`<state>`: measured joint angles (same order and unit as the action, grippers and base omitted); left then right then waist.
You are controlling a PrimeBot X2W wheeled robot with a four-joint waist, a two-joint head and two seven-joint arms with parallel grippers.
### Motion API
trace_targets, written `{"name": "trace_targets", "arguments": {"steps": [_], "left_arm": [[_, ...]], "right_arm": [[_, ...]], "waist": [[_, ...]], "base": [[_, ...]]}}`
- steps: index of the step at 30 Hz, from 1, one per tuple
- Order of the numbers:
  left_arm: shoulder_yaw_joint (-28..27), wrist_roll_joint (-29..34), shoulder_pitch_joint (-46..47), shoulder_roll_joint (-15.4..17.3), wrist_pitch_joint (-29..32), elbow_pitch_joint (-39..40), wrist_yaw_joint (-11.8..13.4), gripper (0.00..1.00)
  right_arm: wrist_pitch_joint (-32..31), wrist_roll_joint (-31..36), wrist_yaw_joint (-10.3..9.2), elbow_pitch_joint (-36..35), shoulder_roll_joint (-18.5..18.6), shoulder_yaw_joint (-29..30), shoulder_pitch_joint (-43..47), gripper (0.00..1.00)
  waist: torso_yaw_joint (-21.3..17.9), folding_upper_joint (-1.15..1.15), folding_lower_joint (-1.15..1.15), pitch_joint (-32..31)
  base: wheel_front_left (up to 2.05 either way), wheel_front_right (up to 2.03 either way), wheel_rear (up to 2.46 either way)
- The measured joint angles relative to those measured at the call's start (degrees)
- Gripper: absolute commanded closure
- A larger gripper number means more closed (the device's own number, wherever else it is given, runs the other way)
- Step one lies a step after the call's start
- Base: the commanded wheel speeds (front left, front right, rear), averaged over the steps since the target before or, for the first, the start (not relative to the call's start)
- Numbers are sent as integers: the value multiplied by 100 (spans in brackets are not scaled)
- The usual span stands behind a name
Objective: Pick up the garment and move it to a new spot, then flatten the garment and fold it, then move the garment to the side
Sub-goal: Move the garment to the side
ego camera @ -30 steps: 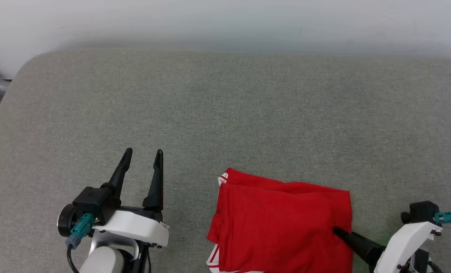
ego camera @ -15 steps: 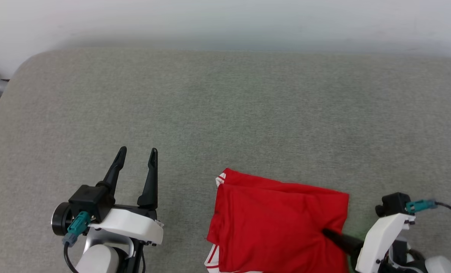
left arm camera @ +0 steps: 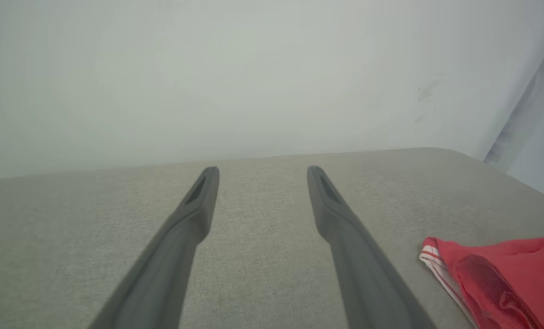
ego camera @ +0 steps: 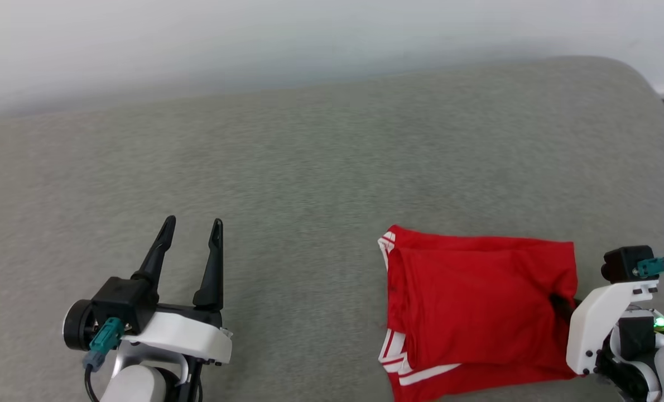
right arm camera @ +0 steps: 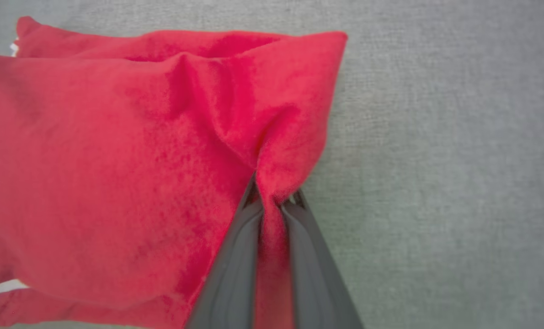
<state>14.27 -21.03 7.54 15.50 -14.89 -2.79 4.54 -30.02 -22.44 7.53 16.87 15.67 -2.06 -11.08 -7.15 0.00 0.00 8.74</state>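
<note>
Shirt (ego camera: 477, 301) looks folded on the worktop's (ego camera: 309, 167) near right, right gripper (right arm camera: 274, 201) pinching its edge, left gripper (ego camera: 192, 229) spread and empty, so I'd guess only the sideways move's left.

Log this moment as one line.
shirt: folded, on grey cushion | right gripper: jaws shut on shirt edge | left gripper: jaws open, empty

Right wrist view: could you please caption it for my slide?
Right hand shut on a pinch of the folded red garment.

Grey fabric surface (ego camera: 309, 167), perhaps padded; folded red garment (ego camera: 477, 301) lies on it.
</note>
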Motion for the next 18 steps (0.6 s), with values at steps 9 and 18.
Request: {"name": "trace_targets", "arguments": {"steps": [9,18], "left_arm": [[63,113,222,104,126,296,3,0],[194,330,797,344,522,778,-54,0]], "right_arm": [[237,443,0,200,-227,369,-469,100],[1322,1024,0,1049,-342,1300,-1692,100]], "waist": [[-979,0,0,292],[-1593,0,1,1140]], "base": [[0,0,0],[0,0,0]]}}
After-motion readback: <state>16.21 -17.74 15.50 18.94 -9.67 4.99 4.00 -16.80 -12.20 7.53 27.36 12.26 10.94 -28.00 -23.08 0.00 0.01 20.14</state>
